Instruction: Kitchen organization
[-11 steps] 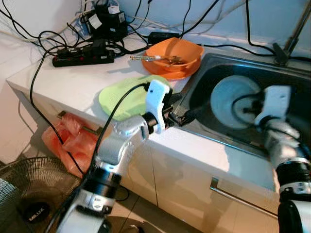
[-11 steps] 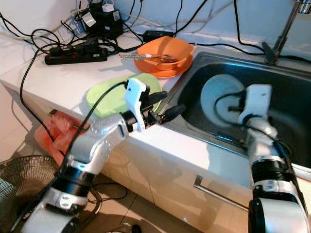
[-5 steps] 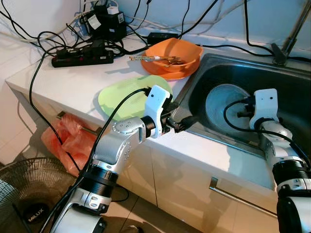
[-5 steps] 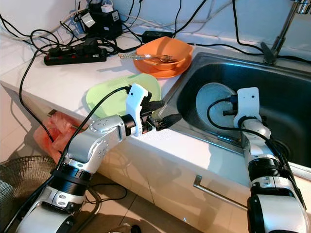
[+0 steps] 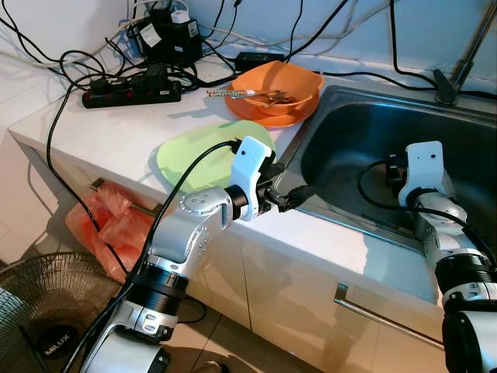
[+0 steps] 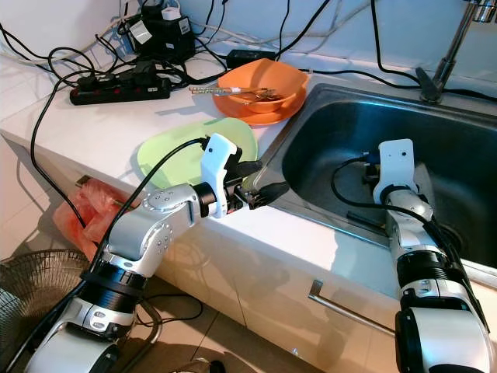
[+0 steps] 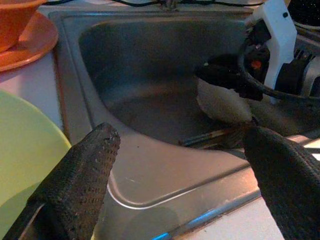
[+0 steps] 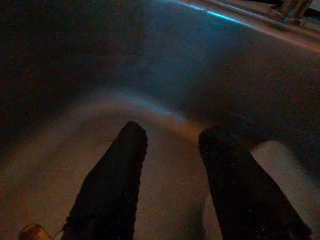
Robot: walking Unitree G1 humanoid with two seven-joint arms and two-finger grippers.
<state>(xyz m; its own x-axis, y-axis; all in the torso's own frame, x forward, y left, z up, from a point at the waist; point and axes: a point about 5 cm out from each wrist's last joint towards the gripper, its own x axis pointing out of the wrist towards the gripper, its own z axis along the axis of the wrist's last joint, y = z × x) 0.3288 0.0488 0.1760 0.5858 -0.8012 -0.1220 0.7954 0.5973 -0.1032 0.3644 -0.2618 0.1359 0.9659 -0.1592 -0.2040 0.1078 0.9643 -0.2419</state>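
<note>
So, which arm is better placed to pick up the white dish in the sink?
Right. The right gripper is down inside the sink, right at the white dish; the left gripper hovers outside, over the sink's rim.

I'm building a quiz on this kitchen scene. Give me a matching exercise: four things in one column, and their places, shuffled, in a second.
Things:
1. green plate
2. orange bowl
3. power strip
4. right claw

Places:
A. down inside the sink
B. on an orange plate, beside the sink
C. at the back of the counter, among cables
D. on the counter, near its front edge

Pairs: 1-D, 2-B, 3-C, 4-A
</note>
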